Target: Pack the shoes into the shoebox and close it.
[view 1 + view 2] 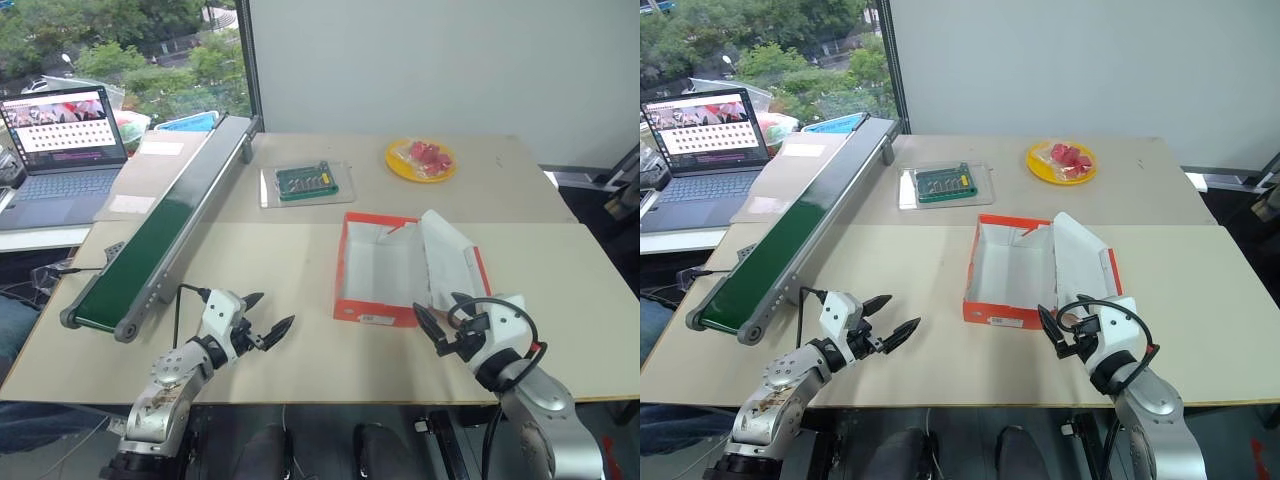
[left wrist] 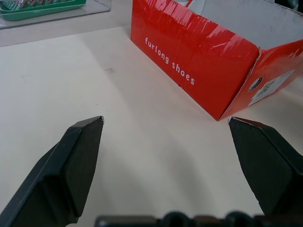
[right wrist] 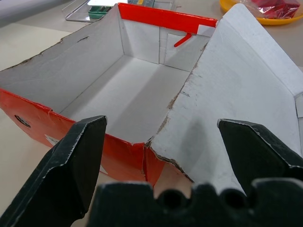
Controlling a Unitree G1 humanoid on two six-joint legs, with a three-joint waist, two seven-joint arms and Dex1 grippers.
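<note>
- The shoebox (image 1: pixel 385 272) lies open on the pale worktop (image 1: pixel 290 290), orange-red outside and white inside, with nothing in it; its lid (image 1: pixel 452 262) is folded back toward the robot's right, white underside up
- The left pincer (image 1: pixel 268 318) hovers over the worktop to the left of the box and apart from it, its two black fingers (image 2: pixel 71 170) spread wide with nothing between them — the box's long side and near corner lie ahead of it
- The right pincer (image 1: pixel 442 322) sits just beside the box's near right corner, fingers (image 3: pixel 71 165) wide apart and gripping nothing; the box's hollow and the lid's torn hinge edge are straight ahead of it
- White lettering on the box's long side reads "furlong shoes" (image 2: pixel 169 61); the short end carries a white label (image 2: pixel 271 87) with a small round black mark, its print too small to read
- Farther back on the worktop: a clear tray with a green holder of small metal tools, a yellow plate (image 1: pixel 420 160) of red pieces, and a green conveyor belt (image 1: pixel 160 235) running diagonally
- An open laptop (image 1: pixel 62 150) stands at the far left — its screen text is too small to read
</note>
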